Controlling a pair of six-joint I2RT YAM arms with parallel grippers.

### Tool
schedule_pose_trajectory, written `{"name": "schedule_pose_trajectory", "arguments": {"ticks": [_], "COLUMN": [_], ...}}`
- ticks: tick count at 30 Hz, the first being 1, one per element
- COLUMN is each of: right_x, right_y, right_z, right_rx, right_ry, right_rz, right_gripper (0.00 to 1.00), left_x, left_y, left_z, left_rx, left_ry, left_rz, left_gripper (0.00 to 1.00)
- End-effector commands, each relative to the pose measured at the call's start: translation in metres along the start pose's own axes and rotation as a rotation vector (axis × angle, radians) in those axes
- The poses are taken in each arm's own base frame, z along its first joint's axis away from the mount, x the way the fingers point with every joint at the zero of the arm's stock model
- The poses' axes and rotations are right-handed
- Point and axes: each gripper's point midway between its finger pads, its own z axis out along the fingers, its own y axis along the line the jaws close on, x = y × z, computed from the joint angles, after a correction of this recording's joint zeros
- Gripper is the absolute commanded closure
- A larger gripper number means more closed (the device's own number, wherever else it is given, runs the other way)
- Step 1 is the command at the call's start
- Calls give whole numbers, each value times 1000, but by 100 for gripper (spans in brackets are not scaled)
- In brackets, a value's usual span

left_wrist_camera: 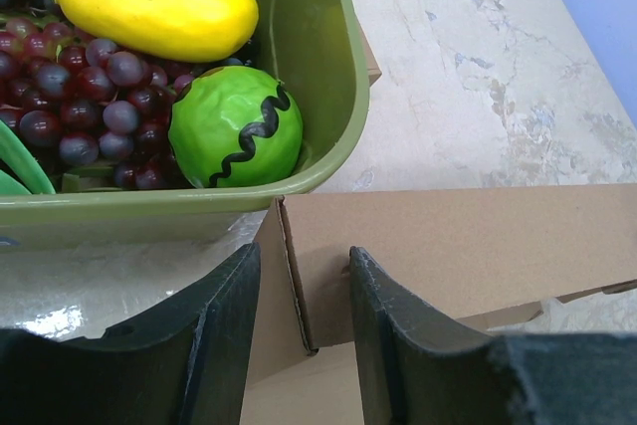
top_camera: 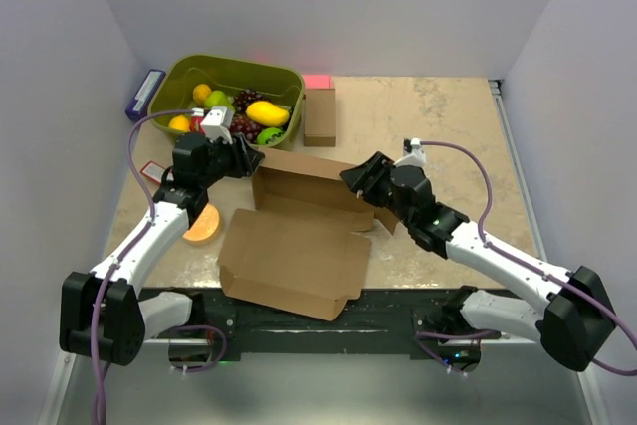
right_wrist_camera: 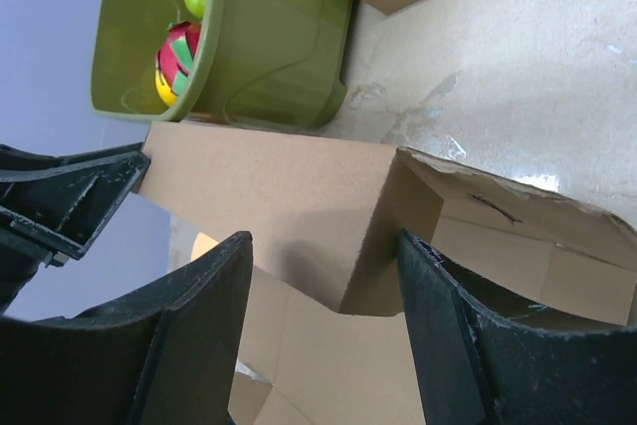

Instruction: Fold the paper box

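Observation:
The paper box (top_camera: 295,258) lies mid-table, a brown cardboard sheet with its back wall (top_camera: 311,182) raised and a wide flat panel toward the front. My left gripper (top_camera: 248,159) is at the wall's back-left corner. In the left wrist view its jaws (left_wrist_camera: 304,251) are open and straddle the corner where the side flap meets the wall (left_wrist_camera: 468,246). My right gripper (top_camera: 355,178) is at the back-right corner. In the right wrist view it (right_wrist_camera: 326,238) is wide open around the wall's corner (right_wrist_camera: 269,196), holding nothing.
A green bin (top_camera: 239,64) of toy fruit stands at the back left, close behind the left gripper. A small brown box (top_camera: 319,116) and a pink block (top_camera: 318,81) sit beside it. An orange slice (top_camera: 202,227) lies left of the sheet.

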Motion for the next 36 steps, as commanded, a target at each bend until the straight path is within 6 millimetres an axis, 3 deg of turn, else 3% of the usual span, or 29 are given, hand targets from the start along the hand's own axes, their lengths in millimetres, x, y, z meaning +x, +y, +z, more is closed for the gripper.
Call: {"name": "schedule_pose_trajectory", "arguments": {"ticks": [1, 6, 13, 16, 27, 32, 36], "right_x": [-4, -5, -4, -11, -27, -24, -23], "right_y": [25, 30, 24, 21, 12, 11, 3], "right_z": [1, 9, 19, 18, 19, 27, 24], "right_rx": [-123, -152, -156, -166, -161, -128, -96], "right_ry": [-16, -34, -65, -114, -213, -205, -209], "right_rz": [97, 174, 262, 339, 473, 436, 383], "right_gripper": [39, 46, 64, 75, 100, 100, 83], "left_x": [3, 3, 3, 3, 5, 9, 14], "left_y": [6, 5, 4, 4, 2, -2, 0], "left_z": [2, 2, 2, 2, 2, 4, 8], "left_rx": [-16, -11, -8, -7, 9, 36, 36], "left_ry": [12, 12, 13, 13, 18, 28, 44], "left_rz": [-3, -4, -4, -4, -10, -20, -33], "left_gripper": [55, 55, 57, 57, 58, 60, 61]}}
